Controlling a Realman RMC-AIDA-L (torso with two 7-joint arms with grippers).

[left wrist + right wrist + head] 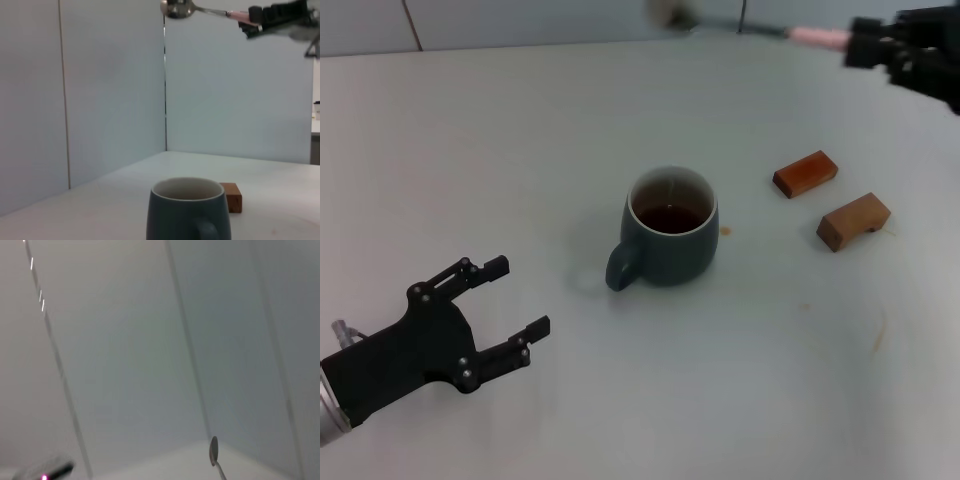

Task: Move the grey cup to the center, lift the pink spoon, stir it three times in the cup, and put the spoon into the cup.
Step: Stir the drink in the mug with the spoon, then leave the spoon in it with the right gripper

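Note:
The grey cup (669, 228) stands in the middle of the table, handle toward the front left, with dark brown liquid inside; the left wrist view shows the cup (188, 210) close up. High above the table at the far right, my right gripper (868, 44) is shut on the pink spoon (817, 36), which it holds level with the silver bowl pointing left. The spoon (205, 10) and right gripper (261, 19) also show in the left wrist view, well above the cup. The spoon's bowl (214, 450) shows in the right wrist view. My left gripper (518, 300) rests open at the front left, away from the cup.
Two brown wooden blocks (805, 173) (853, 221) lie to the right of the cup. A small brown spot (726, 231) marks the table beside the cup. White wall panels stand behind the table.

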